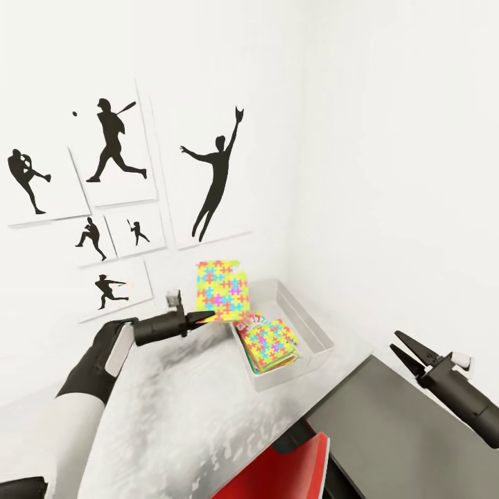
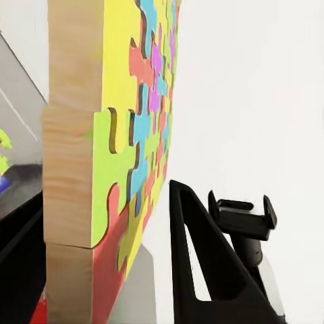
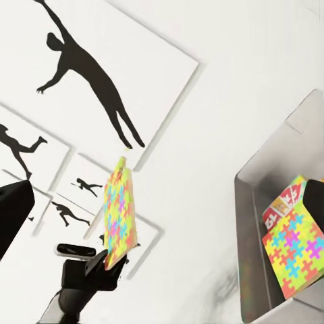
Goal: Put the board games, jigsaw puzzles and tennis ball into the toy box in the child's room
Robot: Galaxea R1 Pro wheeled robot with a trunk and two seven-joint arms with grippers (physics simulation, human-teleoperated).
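Nearest the robot, a glossy red chair back (image 1: 291,471) pokes up at the front edge of the long pale grey-white, faintly marbled desk (image 1: 173,416), and to its right lies a lower dark-grey cabinet top (image 1: 388,430). Above that cabinet the right hand (image 1: 407,352) hangs with its two black fingers spread apart and nothing between them. Further in, over the desk, the left hand (image 1: 204,318) is pinching the lower edge of a thin flat jigsaw puzzle sheet of bright yellow, pink, blue, green and orange pieces (image 1: 220,290), holding it upright in the air just beside the far-left corner of the shallow light-grey tray-like toy box (image 1: 315,331); the left wrist view shows the sheet's pale wooden edge (image 2: 71,169) close against one black finger (image 2: 202,270). The toy box sits on the desk near the room's corner, and inside it lies a second multicoloured jigsaw sheet (image 1: 272,343) (tilted, resting on a box with red-and-white lettering (image 1: 251,323) whose edge peeks out beneath it). On the white wall beyond hang white panels with black baseball-player silhouettes (image 1: 215,180).
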